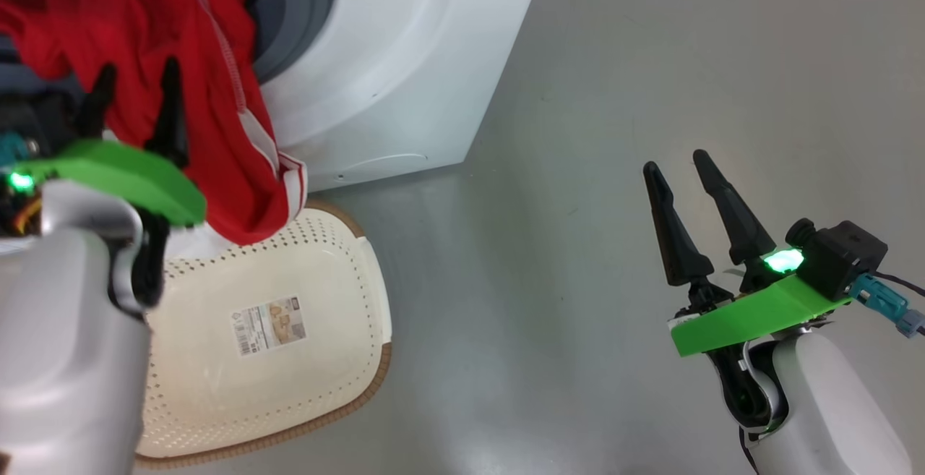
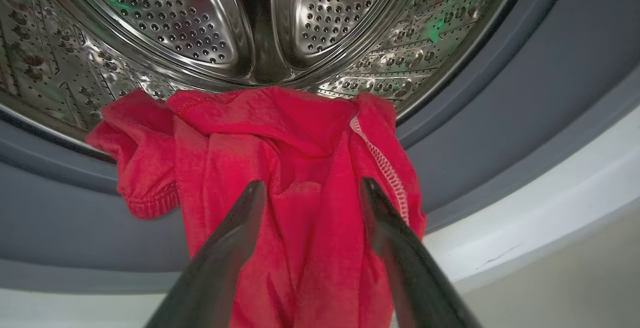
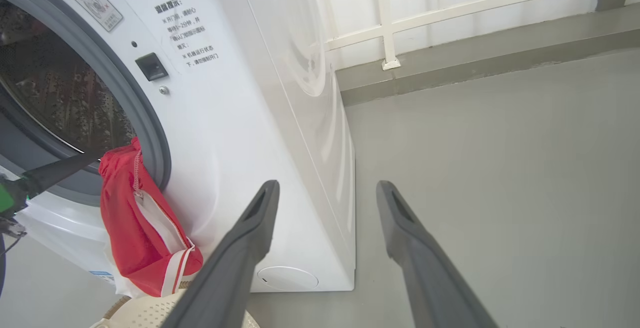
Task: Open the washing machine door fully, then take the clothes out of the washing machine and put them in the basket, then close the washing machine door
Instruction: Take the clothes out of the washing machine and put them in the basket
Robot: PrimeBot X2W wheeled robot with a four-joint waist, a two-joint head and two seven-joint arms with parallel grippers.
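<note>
red clothes (image 1: 217,135) hang off the gasket (image 2: 475,133) above the basket (image 1: 365,272); i judge a pull drops them in. left gripper (image 1: 140,66) wide at the clothes, pinching nothing; right gripper (image 1: 675,162) wide, idle aside.

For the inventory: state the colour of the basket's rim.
The rim is brown with a woven look, around the cream basket; the head view shows it best.

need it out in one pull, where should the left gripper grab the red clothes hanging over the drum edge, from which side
Take the clothes at the thick bunched fold lying over the grey gasket, coming straight from the front as the open left gripper points, one finger each side. The thin hanging tail would probably slip.
</note>
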